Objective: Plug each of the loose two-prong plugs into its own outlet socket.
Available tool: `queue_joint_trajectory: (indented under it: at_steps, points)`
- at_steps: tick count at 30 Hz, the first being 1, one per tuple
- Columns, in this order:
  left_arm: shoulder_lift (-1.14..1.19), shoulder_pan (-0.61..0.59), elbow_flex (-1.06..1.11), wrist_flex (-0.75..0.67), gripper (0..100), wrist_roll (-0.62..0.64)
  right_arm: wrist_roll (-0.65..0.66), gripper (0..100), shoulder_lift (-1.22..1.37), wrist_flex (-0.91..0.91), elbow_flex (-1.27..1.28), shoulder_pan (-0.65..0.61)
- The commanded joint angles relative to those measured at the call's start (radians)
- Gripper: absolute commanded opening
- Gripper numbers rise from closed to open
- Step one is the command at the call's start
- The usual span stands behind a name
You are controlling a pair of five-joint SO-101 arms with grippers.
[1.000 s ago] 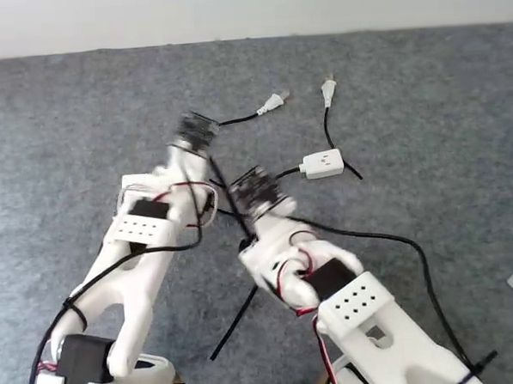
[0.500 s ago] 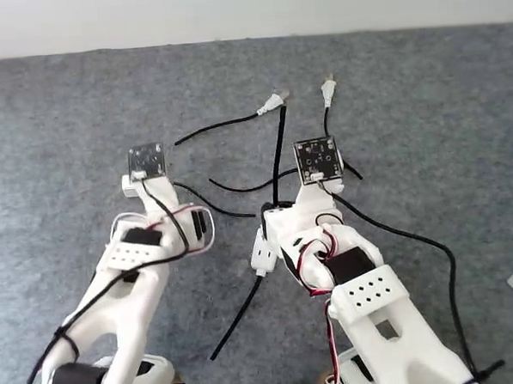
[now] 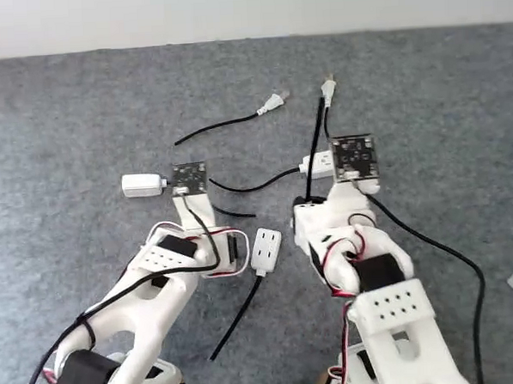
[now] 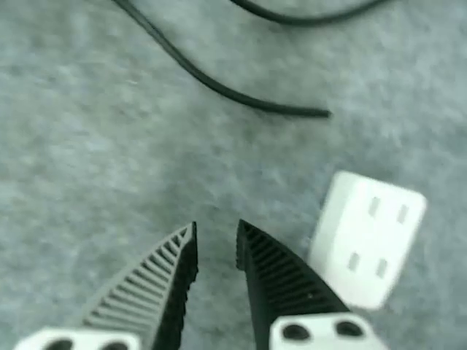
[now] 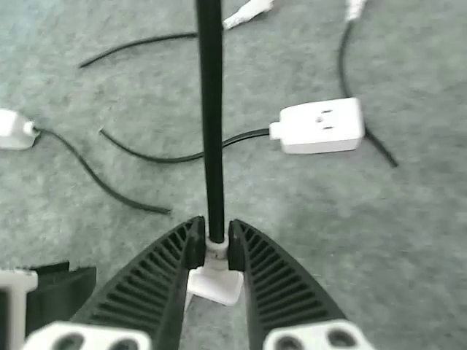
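One grey carpet (image 3: 64, 125), white wall (image 3: 230, 13) behind; left fingers (image 4: 171, 273) slightly parted, right fingers (image 5: 164, 273) pinching a plug (image 5: 215, 283).

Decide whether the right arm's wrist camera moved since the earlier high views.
Yes. The wrist camera swung right, from left of the white outlet socket to over its right end.

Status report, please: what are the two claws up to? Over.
Right gripper shut on a white plug, cord upright. Left gripper open, empty, beside an outlet block. Loose cords on the carpet nearby.
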Motion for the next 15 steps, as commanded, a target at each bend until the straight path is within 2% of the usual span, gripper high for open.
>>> queue_joint_trajectory:
  at_steps: [1,7,10,13,15]
  points:
    - [-0.038,0.061,-0.062,0.055,9,-0.015,0.044,0.9,-0.107,0.015,0.015,0.062]
    - [-0.138,0.18,-0.065,0.069,9,-0.157,0.051,0.9,-0.17,0.016,0.052,0.128]
    - [-0.133,0.199,-0.073,0.071,16,-0.153,0.052,0.9,-0.17,0.016,0.052,0.139]
    - [-0.11,0.198,-0.099,0.098,25,-0.092,0.052,0.9,-0.17,0.016,0.052,0.136]
    - [-0.072,0.198,-0.133,0.123,24,-0.08,0.052,0.9,-0.17,0.016,0.052,0.136]
